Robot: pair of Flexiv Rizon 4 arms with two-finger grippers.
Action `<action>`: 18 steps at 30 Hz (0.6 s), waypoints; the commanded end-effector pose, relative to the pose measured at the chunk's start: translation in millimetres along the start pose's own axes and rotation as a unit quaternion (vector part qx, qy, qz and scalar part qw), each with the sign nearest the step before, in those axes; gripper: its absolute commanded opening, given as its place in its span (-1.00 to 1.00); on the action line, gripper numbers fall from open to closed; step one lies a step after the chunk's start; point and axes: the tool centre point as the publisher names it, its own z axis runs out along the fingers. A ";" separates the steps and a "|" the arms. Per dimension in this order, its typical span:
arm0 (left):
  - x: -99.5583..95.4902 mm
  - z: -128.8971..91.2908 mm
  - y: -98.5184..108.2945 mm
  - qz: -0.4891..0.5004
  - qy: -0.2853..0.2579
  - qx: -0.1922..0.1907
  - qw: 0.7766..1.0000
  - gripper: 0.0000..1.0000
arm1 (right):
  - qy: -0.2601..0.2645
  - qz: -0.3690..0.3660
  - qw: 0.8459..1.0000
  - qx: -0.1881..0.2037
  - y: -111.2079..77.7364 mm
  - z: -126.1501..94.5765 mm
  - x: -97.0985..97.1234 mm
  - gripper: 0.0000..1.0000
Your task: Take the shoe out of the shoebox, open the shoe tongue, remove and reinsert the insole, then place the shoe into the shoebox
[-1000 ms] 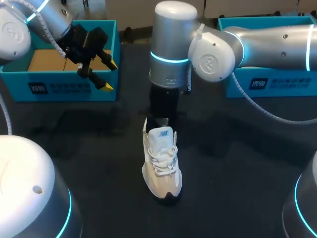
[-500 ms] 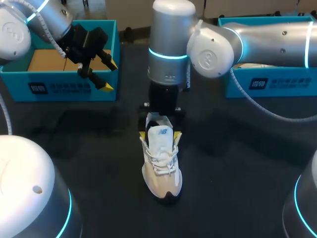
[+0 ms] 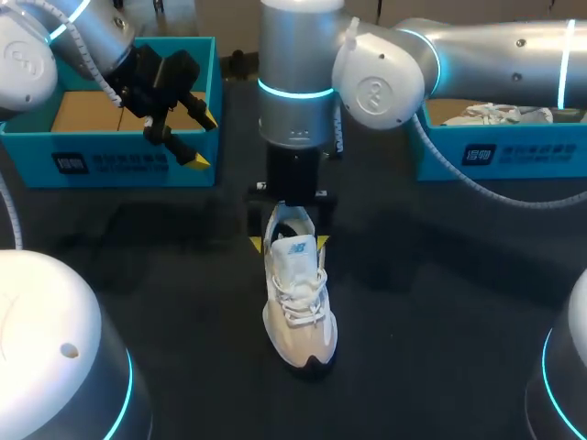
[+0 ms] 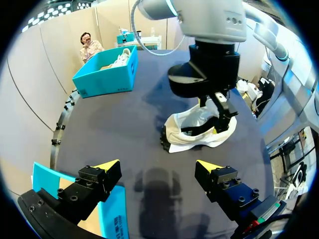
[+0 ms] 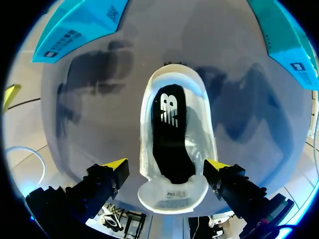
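A white laced shoe (image 3: 298, 298) stands upright on the dark table, toe toward the front edge. My right gripper (image 3: 288, 243) hangs just above its heel end, open, with a yellow tip on either side of the collar. In the right wrist view the shoe (image 5: 149, 129) shows from above with its black insole (image 5: 169, 134) lying inside and its tongue (image 5: 172, 196) standing up; the gripper (image 5: 167, 164) straddles it without gripping. My left gripper (image 3: 204, 139) hovers open in front of the left blue shoebox (image 3: 138, 165), holding nothing. From the left wrist view the gripper (image 4: 158, 167) faces the shoe (image 4: 199, 134).
A second blue shoebox (image 3: 495, 156) at the back right holds another white shoe (image 3: 495, 115). The left box shows a brown cardboard bottom (image 3: 83, 110). Bare dark table lies around and in front of the shoe.
My right gripper has opened and lifted from the shoe's opening, its tips now spread beside the collar. The shoe stays standing. The left arm has not moved.
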 end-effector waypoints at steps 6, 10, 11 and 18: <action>-0.3 -0.5 -0.2 0.000 0.001 -0.002 1.000 1.00 | -0.025 0.018 0.999 -0.033 -15.7 -22.3 -0.5 1.00; -0.3 -0.5 -0.2 0.000 0.001 -0.002 1.000 1.00 | -0.037 0.030 0.998 -0.048 -23.3 -32.6 -1.8 1.00; -0.3 -0.5 -0.2 0.000 0.001 -0.002 1.000 1.00 | -0.042 0.034 0.997 -0.048 -25.4 -35.2 -2.8 1.00; -0.3 -0.5 -0.2 0.000 0.001 -0.002 1.000 1.00 | -0.043 0.041 0.997 -0.044 -34.5 -38.2 2.4 1.00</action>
